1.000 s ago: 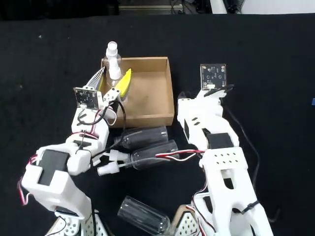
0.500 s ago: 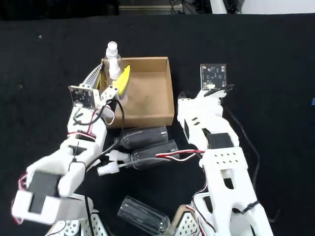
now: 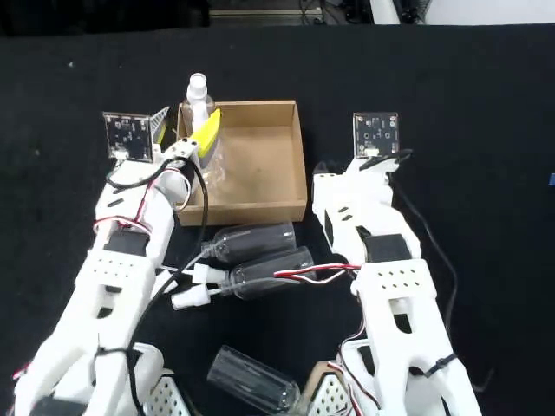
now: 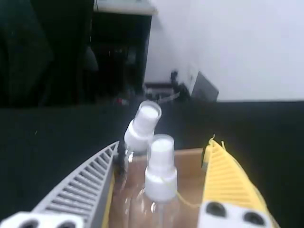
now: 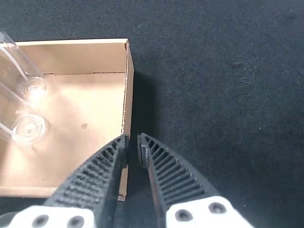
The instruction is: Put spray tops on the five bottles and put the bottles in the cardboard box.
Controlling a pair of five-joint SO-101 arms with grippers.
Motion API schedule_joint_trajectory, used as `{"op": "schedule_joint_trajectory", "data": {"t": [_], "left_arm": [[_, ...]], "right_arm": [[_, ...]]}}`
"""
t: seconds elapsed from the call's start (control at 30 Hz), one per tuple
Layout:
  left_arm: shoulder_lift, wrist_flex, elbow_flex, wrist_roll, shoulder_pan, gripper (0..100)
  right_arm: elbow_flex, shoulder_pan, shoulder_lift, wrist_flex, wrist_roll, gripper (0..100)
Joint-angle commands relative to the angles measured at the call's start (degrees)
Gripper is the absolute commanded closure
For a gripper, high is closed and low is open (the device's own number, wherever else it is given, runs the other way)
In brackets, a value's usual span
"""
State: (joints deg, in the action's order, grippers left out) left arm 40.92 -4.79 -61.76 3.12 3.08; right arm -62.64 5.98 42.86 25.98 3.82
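Cardboard box holds two spray-topped bottles upright in its corner, between my left pincer's wide-apart fingers. My right pincer, fingers together, hangs beside the box wall. Three more bottles lie on the table.

The left pincer is gaping wide, its arm lying stretched toward the counter's far edge; the right pincer is sitting closed.
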Motion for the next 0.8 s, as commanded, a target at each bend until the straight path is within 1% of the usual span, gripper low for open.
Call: {"op": "schedule_joint_trajectory", "data": {"t": [0.0,0.1,0.17,0.33,0.4,0.47,0.57,0.63,0.77], "left_arm": [[9.5,9.6,5.0,-0.7,-2.7,74],[16.3,16.1,5.3,-0.7,-5.2,74],[20.0,23.0,4.8,-0.7,-6.9,74],[26.1,41.4,4.7,-1.6,-14.3,74],[27.6,48.4,4.7,-6.0,-16.2,74],[29.0,51.1,4.4,-10.1,-16.7,74],[32.1,53.8,4.2,-12.9,-16.5,74],[34.5,57.3,4.4,-15.6,-16.5,74],[35.5,68.3,6.8,-26.0,-16.5,74]], "right_arm": [[0.3,1.7,1.7,-1.7,-0.4,98.4],[0.3,1.7,1.7,-1.7,-0.4,98.4],[0.3,1.7,1.7,-1.7,-0.4,98.4],[0.3,1.7,1.7,-1.7,-0.4,98.4],[0.3,1.7,1.7,-1.7,-0.4,98.4],[0.2,1.7,1.6,-1.7,-0.4,98.4],[0.2,1.7,1.6,-1.7,-0.4,98.4],[0.2,1.7,1.6,-1.7,-0.4,98.4],[0.2,1.7,1.6,-1.7,-0.4,98.4]]}}
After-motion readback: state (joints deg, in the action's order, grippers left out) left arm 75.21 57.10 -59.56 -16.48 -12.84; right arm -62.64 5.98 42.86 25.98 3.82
